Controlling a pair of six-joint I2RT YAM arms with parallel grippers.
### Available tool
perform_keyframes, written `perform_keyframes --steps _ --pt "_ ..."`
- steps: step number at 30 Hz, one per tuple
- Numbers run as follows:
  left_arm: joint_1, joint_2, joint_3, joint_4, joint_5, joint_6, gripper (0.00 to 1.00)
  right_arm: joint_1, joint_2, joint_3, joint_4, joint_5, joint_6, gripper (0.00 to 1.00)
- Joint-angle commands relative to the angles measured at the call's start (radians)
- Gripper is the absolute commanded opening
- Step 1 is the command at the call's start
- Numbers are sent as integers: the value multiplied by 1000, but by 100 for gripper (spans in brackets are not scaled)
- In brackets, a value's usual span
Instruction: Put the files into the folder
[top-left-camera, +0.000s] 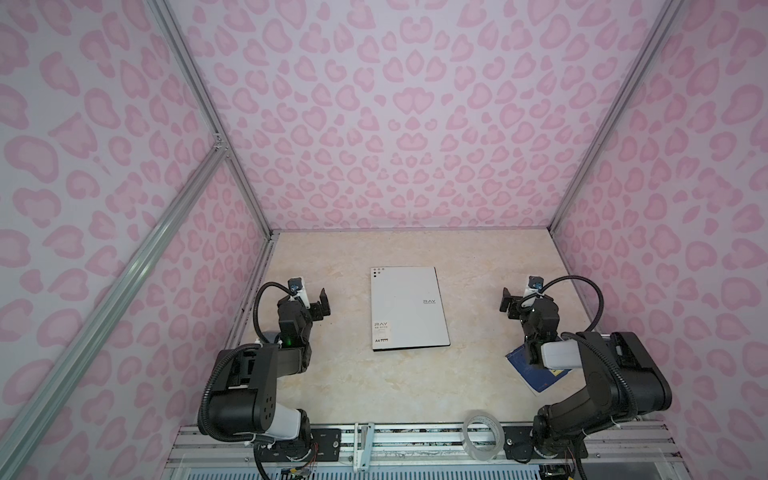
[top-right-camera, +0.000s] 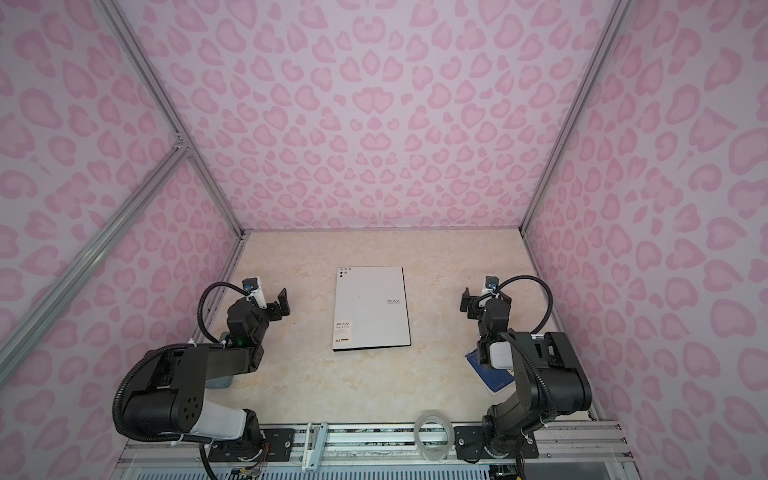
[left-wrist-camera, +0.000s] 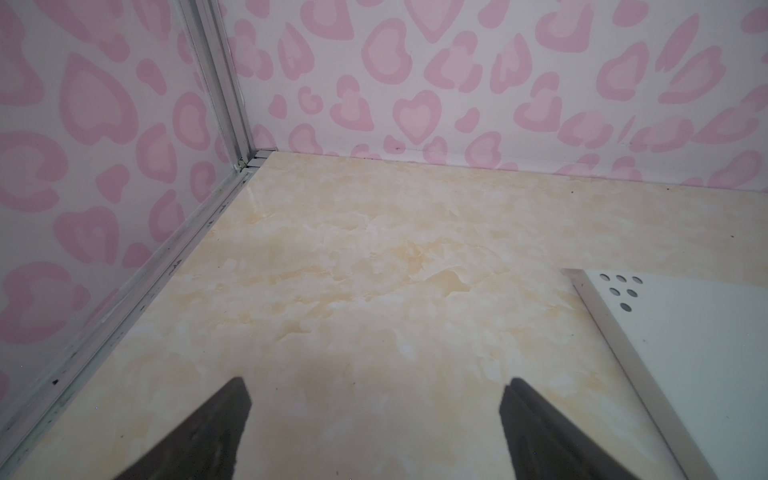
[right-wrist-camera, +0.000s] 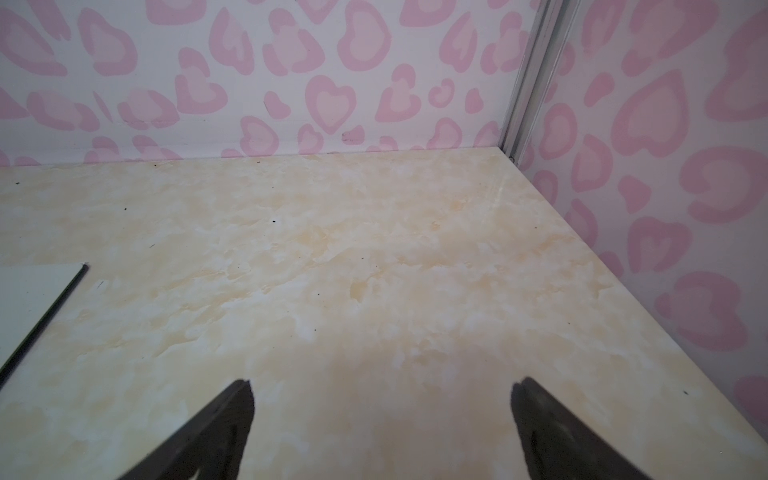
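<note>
Two arms sit folded w/ elbows up, forearms reaching toward 12 o'clock. Left gripper (top-left-camera: 323, 305) hovers at 9 o'clock of the folder (top-left-camera: 409, 309), right gripper (top-left-camera: 508, 305) at its 3 o'clock, both well apart from it, jaws spread wide w/ nothing between them. Folder lies shut & flat, grey side up, approx. mid-table (top-left-camera: 415, 386). Blue booklet (top-left-camera: 523, 370) lies at folder's 4 o'clock, partly under right arm; tape roll (top-left-camera: 466, 434) at 5 o'clock on front rail
</note>
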Motion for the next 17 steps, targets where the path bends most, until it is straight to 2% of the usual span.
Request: perform_keyframes --steps 1,17 --pt "0 -1 4 10 -1 6 98 4 5 -4 21 2 -6 99" --pt "-3 0 6 8 -8 9 97 4 3 -3 21 2 -6 99"
